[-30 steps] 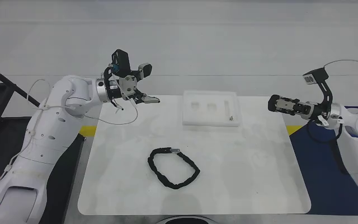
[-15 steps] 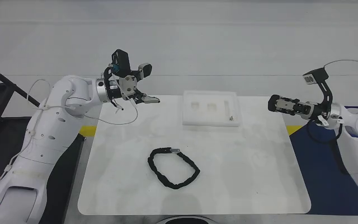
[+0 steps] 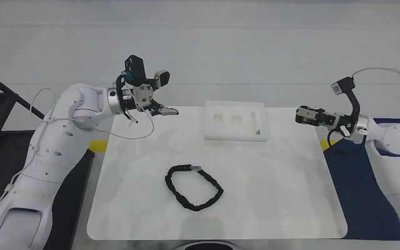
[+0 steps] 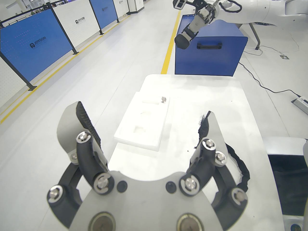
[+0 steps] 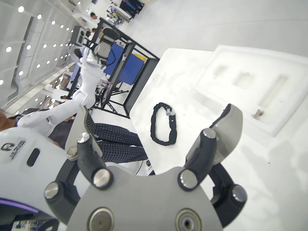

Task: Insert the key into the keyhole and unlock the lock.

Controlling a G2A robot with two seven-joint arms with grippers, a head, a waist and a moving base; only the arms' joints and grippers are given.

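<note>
The lock is a black fabric-covered chain loop (image 3: 194,189) with a metal end, lying at the table's middle (image 5: 171,131). The small metal key (image 3: 256,131) rests at the right front corner of a white foam tray (image 3: 236,129) (image 5: 257,114) (image 4: 163,99). My left gripper (image 3: 165,111) hovers open above the table's far left corner, its pads (image 4: 83,118) empty (image 4: 144,118). Open and empty too, my right gripper (image 3: 299,115) hangs over the table's right edge, pointing toward the tray (image 5: 156,116). Part of the chain (image 4: 241,169) shows behind the left gripper's finger.
The foam tray (image 4: 144,140) (image 5: 296,73) has three shallow recesses. The white table (image 3: 269,200) is bare around the chain. A blue cabinet (image 4: 211,56) stands beyond the table's right end, and a black frame (image 5: 134,73) beyond its left end.
The right arm has shifted a little toward the table and tray. The left arm, chain and key have not moved.
</note>
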